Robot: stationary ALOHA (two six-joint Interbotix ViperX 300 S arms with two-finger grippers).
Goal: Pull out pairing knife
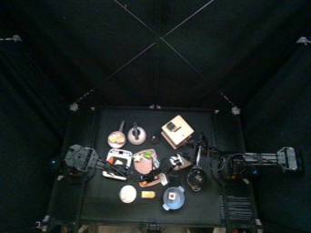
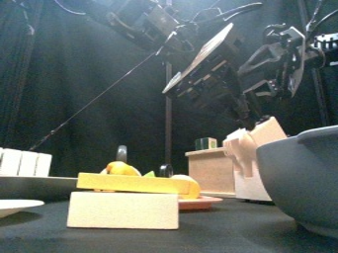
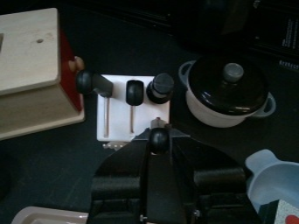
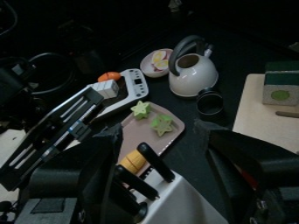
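Observation:
The white knife block (image 3: 126, 114) stands upright on the table and holds three black-handled knives (image 3: 136, 90) side by side; I cannot tell which is the paring knife. My left gripper (image 3: 156, 136) hangs over the block's edge opposite the handles, its jaws closed together, not on any handle. In the top view the block (image 1: 120, 160) stands just right of the left arm. My right gripper (image 4: 176, 179) is open and empty above the block, facing a pink plate (image 4: 149, 131) of green star slices.
Beside the block are a black-lidded pot (image 3: 228, 87) and a wooden box (image 3: 30, 70). A kettle (image 4: 191, 72), a wooden board (image 4: 271, 109) and a blue bowl (image 1: 174, 197) stand around. In the front view, yellow cheese pieces (image 2: 126, 182) lie near.

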